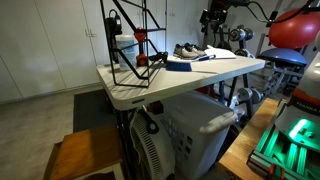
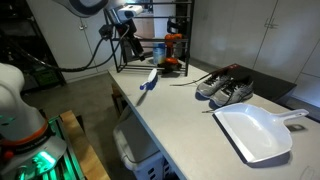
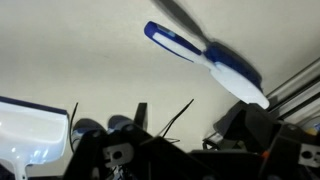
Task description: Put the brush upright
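Note:
The brush lies flat on the pale table, between the black wire rack and the pair of shoes. It has a bright blue handle and a paler end. It also shows in an exterior view and near the top of the wrist view, lying diagonally. My gripper hangs above the far end of the table next to the rack, up and away from the brush, touching nothing. In the wrist view its dark fingers are apart with nothing between them.
A black wire rack with an orange item stands at the far end. A pair of grey shoes and a white dustpan lie beyond the brush. The table edge runs close to the brush.

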